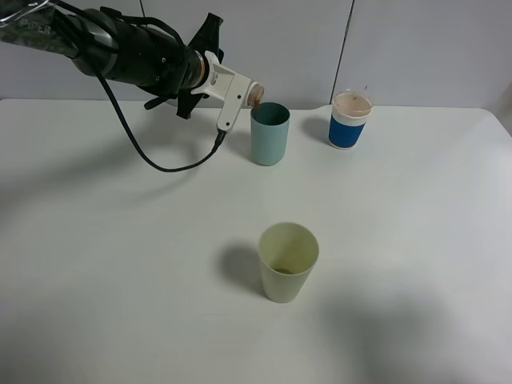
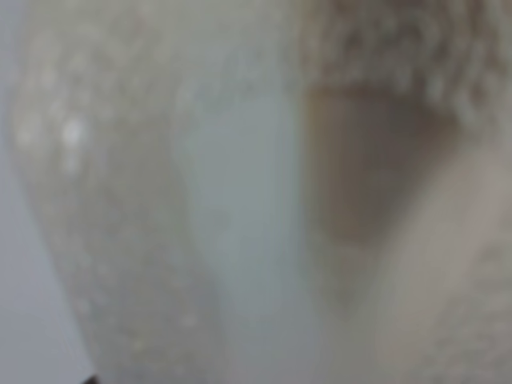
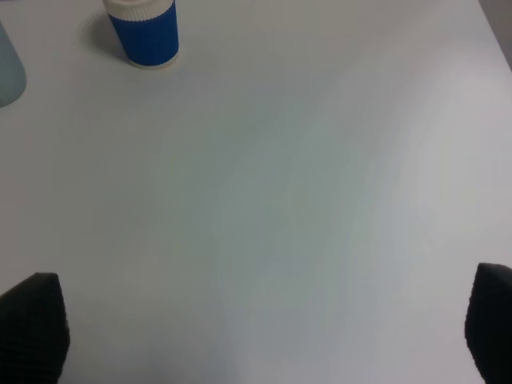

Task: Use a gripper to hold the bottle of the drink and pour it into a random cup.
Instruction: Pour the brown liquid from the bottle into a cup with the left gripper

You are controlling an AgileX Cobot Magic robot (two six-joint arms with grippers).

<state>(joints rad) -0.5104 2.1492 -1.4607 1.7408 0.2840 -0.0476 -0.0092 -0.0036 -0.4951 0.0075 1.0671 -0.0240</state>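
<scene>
The left claw [image 1: 240,94] is closed tight on the bottle [image 1: 256,97]. The bottle lies tipped over on its side in the black jaws, and only its tan neck sticks out. The neck is right at the far left rim of the teal cup [image 1: 270,134] at the far side of the white table [image 1: 120,280].

The left wrist view is all blur, pale and tan, too close to make out.

The right claw [image 3: 262,330] is open: its two black fingers [image 3: 32,328] stand wide apart above the table.

One word can be read, "PIPER", in pale letters on the black arm [image 1: 120,44]. The bottle's label is hidden.

The blue-and-white cup [image 1: 350,120] stands to the right of the teal cup, and the yellow-green cup [image 1: 288,262] stands nearer.
</scene>
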